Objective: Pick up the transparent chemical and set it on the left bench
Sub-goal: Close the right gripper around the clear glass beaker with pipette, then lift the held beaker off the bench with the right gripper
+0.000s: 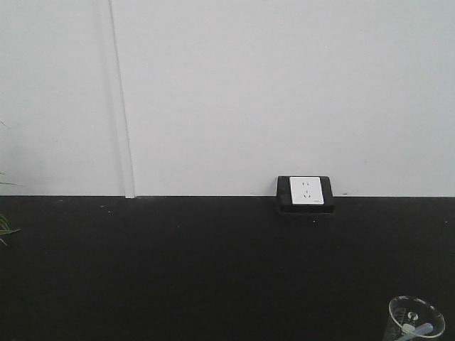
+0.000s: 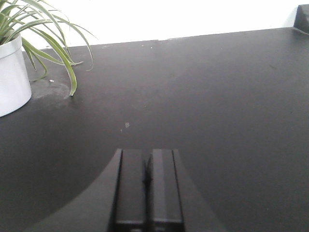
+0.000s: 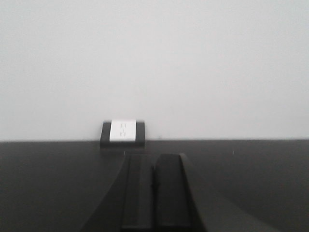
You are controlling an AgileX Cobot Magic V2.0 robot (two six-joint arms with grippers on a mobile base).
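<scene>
Beaker's place: the transparent chemical [image 1: 416,317] stands toward the front right corner of the table [image 1: 178,270], cut off by the bottom of the front view. Neither wrist view shows it.
Risk, knock-over: both grippers have their fingers pressed together. Coming at the thin glass like that would likely push it over and spill it, so the jaws need to part first.
Risk, the stick: a pale stick [image 1: 419,330] leans inside the beaker against the rim. A finger catching it could tip the glass.
Risk, blind start: with the beaker outside both wrist views, the first reach can easily be misaimed.
Risk, placing: a potted plant [image 2: 12,72] sits at the back left corner, and its drooping leaves could snag the beaker if it is set too near.
Left gripper [image 2: 147,179]: low over bare table, pointing at the back edge, holding nothing.
Right gripper [image 3: 154,193]: low, level, aimed at the socket box [image 3: 122,133] on the back edge, holding nothing.
</scene>
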